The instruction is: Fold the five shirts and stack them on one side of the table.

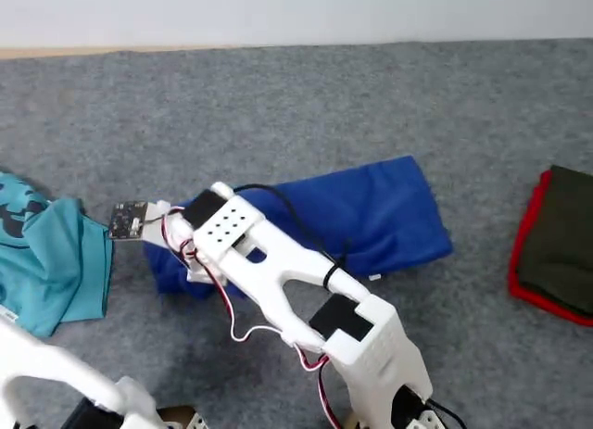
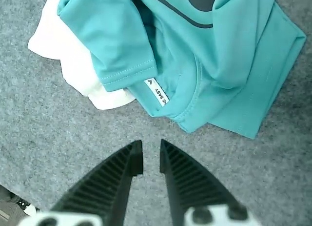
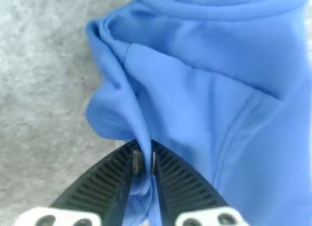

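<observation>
Stretching from the near edge of the table (image 1: 278,105) toward its left half, the right arm (image 1: 278,271) is seen in the high view with its elbow low and its forearm laid slanting over the blue shirt (image 1: 371,211), the wrist being bent down at the shirt's left end. The right gripper (image 3: 144,160) is pressed together on a raised fold of the blue shirt, and a thin ridge of cloth is pinched between the two black fingers (image 3: 175,182). The blue shirt is bunched in a rough oblong in the middle of the grey table, with its left end under the wrist. The left arm (image 1: 56,373) is placed at the near left corner, well above the table. The left gripper (image 2: 151,157) is pointed down at bare grey surface just beside the teal shirt (image 2: 219,65); a narrow gap is kept between its fingers and nothing is held in it. The teal shirt is spread crumpled at the left edge of the table, and it lies partly over a white shirt (image 2: 63,50). At the right edge, well apart from the blue shirt, a dark shirt (image 1: 565,234) is laid folded on top of a red shirt (image 1: 523,262).
</observation>
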You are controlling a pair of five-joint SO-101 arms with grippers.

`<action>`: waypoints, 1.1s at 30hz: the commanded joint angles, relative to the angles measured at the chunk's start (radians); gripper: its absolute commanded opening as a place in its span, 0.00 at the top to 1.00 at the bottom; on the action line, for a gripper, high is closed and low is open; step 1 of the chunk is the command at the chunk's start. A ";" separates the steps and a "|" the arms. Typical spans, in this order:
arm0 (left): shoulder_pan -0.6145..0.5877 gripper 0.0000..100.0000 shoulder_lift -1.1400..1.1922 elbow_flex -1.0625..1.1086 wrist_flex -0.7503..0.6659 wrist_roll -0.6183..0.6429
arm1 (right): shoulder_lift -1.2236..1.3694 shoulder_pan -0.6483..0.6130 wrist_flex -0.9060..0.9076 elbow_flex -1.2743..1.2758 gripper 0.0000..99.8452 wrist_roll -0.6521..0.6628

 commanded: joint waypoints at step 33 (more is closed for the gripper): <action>-0.005 0.93 -0.031 -0.004 -0.009 -0.009 | 0.102 0.027 0.085 -0.302 0.82 -0.060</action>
